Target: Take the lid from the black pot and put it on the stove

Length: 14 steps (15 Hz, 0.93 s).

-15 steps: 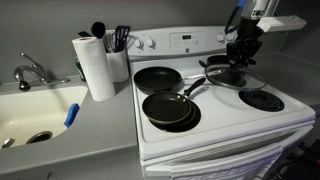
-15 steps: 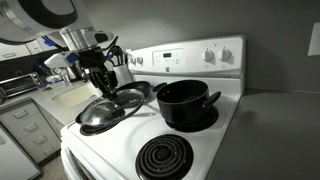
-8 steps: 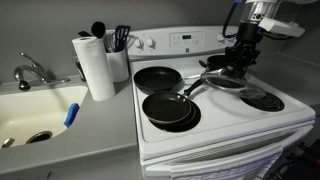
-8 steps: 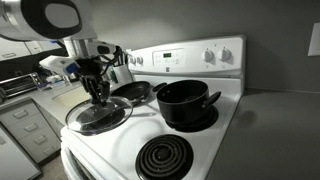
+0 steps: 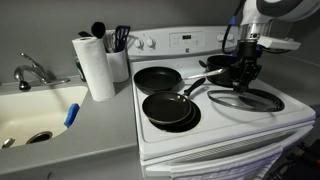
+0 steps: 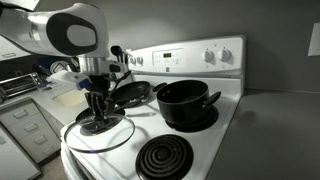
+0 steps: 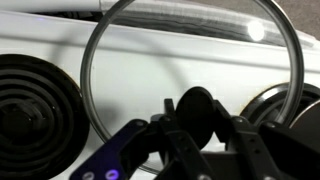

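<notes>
The lid [image 6: 100,133] is already off the black pot [image 6: 187,104] and hangs level, low over the stove's [image 6: 222,140] front, left of the pot. Whether it touches the surface cannot be told. The gripper [image 6: 97,120] is clamped on its knob, so only letting go seems left. A frying pan [image 6: 132,93] sits left of the pot, behind the lid, and looks clear of it.

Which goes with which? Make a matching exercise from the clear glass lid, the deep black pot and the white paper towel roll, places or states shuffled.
1. round clear glass lid
2. short deep black pot
3. white paper towel roll

A. upright on the grey countertop
B. uncovered on a back burner
C. held by its knob in the pincer, over the white stove

Pairs: 1-C, 2-B, 3-A
</notes>
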Motion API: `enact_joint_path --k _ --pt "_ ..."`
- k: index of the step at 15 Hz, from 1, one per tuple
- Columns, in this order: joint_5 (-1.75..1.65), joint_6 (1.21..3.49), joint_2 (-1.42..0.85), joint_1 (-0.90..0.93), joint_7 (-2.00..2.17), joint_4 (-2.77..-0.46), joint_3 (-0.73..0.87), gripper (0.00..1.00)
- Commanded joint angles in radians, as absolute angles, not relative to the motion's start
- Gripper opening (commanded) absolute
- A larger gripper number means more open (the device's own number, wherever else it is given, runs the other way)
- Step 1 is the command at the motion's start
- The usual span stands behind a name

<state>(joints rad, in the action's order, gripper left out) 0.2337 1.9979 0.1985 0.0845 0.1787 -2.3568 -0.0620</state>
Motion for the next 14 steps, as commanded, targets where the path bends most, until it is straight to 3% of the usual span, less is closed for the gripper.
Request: enact_joint_path --k 1,14 --pt "0.083 1.955 0.156 0.065 0.226 -2.307 -0.083 0.14" --pt "-0.03 2.31 0.096 0.069 0.387 -2.348 -0.08 0.14"
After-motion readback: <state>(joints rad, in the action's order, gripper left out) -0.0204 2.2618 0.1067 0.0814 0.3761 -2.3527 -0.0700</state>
